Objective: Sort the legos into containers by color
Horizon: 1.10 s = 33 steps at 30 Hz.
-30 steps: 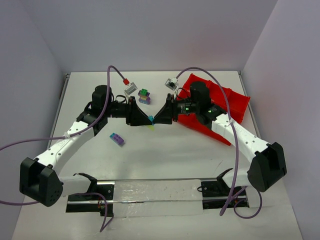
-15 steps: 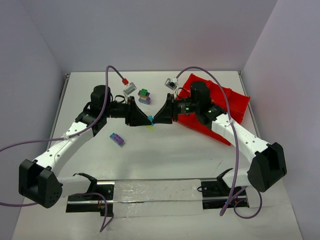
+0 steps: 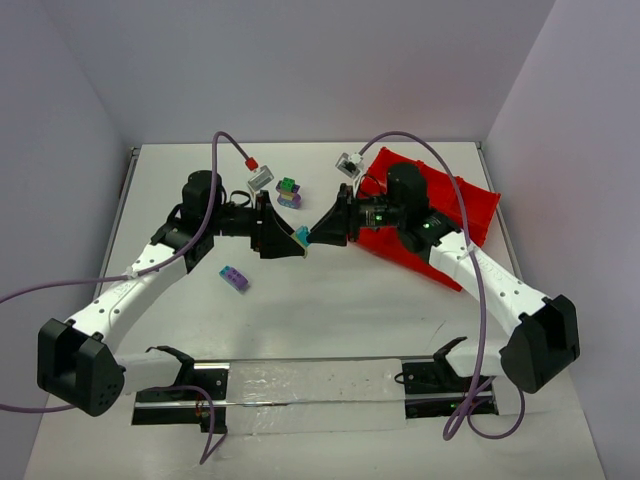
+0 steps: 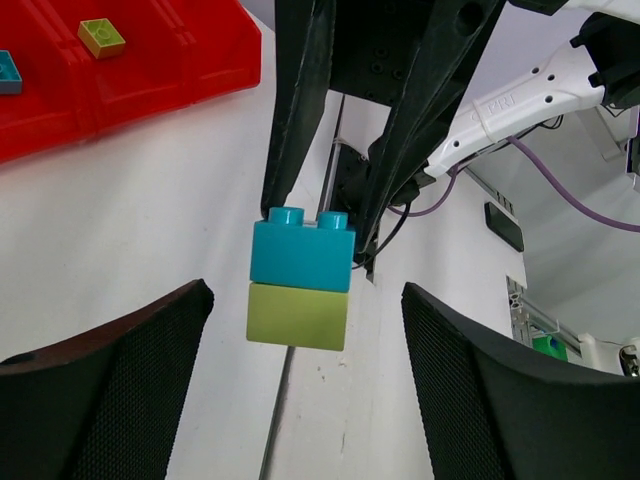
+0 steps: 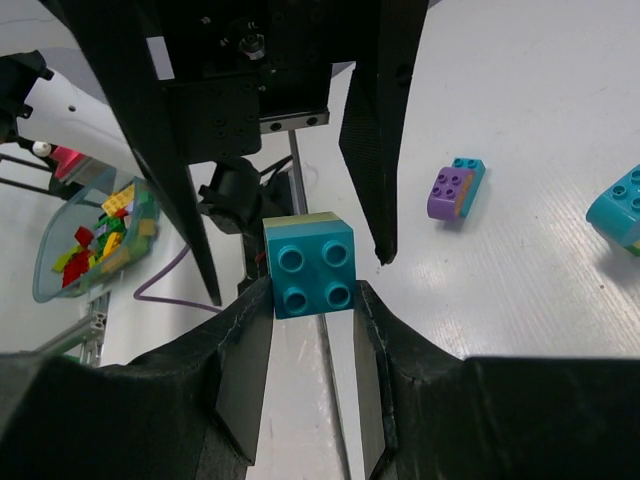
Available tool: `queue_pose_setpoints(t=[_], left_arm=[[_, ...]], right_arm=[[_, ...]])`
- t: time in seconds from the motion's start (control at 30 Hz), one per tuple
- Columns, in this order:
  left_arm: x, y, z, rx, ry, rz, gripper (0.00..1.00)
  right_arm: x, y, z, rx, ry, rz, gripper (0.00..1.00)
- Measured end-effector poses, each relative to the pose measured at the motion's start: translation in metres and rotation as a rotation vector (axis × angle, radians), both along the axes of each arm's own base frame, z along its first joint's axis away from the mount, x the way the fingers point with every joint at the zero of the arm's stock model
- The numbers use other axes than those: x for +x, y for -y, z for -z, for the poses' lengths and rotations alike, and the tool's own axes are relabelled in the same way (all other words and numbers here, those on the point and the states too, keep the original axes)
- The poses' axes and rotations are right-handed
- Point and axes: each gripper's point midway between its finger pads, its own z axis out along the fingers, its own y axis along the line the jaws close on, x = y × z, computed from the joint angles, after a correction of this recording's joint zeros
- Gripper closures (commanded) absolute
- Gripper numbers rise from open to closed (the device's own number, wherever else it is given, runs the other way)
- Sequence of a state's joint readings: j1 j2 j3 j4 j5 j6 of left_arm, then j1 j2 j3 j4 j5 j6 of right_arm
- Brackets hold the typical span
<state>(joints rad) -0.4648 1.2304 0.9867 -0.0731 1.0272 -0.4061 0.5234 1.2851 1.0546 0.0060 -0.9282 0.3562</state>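
Observation:
A two-brick clump hangs over the table middle, a teal lego [image 3: 302, 235] stacked on a yellow-green lego [image 4: 297, 316]. My right gripper [image 3: 313, 234] is shut on the teal lego [image 5: 312, 267], whose studs face its camera. My left gripper [image 3: 291, 240] faces it and is open; its fingers [image 4: 120, 380] stand well apart on either side of the clump without touching it. The red tray of containers [image 3: 455, 205] lies behind the right arm. It holds a yellow-green lego [image 4: 102, 37] and a teal one [image 4: 5, 72] in separate compartments.
A purple-and-teal lego [image 3: 234, 279] lies on the table at front left. A green-and-purple clump [image 3: 289, 192] stands behind the grippers. Two small grey cameras sit on the grippers. Purple cables loop over both arms.
My left gripper has opened and let go of the clump. The right gripper keeps its hold and has lifted the clump slightly up and right.

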Motion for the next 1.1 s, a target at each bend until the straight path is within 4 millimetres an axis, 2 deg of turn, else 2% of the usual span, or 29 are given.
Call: queue_pose_setpoints(t=[0.07,0.1,0.17,0.2,0.27,0.3,0.5,0.6,0.8,0.9,0.97,1.1], left_arm=[[0.000,0.000,0.000,0.000,0.000,0.002,0.28],[0.000,0.000,0.000,-0.001,-0.001,0.003,0.40],[0.000,0.000,0.000,-0.002,0.000,0.003,0.56],[0.000,0.000,0.000,-0.002,0.000,0.004,0.71],[0.000,0.001,0.000,-0.004,-0.007,0.004,0.87],[-0.001,0.001,-0.001,-0.005,-0.007,0.007,1.00],[0.002,0.002,0.000,-0.002,-0.008,0.004,1.00],[0.004,0.003,0.002,0.004,-0.007,-0.010,1.00],[0.008,0.003,0.003,0.007,-0.015,-0.026,1.00],[0.009,0.004,0.005,0.009,-0.031,-0.027,1.00],[0.010,0.004,0.007,0.012,-0.038,-0.030,1.00],[0.012,0.004,0.008,0.015,-0.042,-0.040,1.00]], right_arm=[[-0.001,0.002,-0.002,0.002,0.008,0.004,1.00],[-0.001,0.003,-0.003,0.002,0.011,0.005,1.00],[0.000,0.003,-0.004,0.003,0.015,0.007,1.00],[0.000,0.003,-0.004,0.003,0.016,0.007,1.00],[-0.001,0.004,-0.003,0.001,0.014,0.007,1.00],[0.000,0.004,-0.003,-0.001,0.015,0.008,1.00],[0.003,0.007,-0.001,-0.004,0.017,0.024,1.00],[0.008,0.016,0.001,-0.007,0.010,0.072,1.00],[0.054,0.066,0.005,-0.019,-0.004,0.351,1.00],[0.074,0.083,0.012,-0.052,-0.021,0.497,1.00],[0.088,0.096,0.023,-0.099,-0.040,0.615,1.00],[0.113,0.127,0.057,-0.236,-0.098,0.835,1.00]])
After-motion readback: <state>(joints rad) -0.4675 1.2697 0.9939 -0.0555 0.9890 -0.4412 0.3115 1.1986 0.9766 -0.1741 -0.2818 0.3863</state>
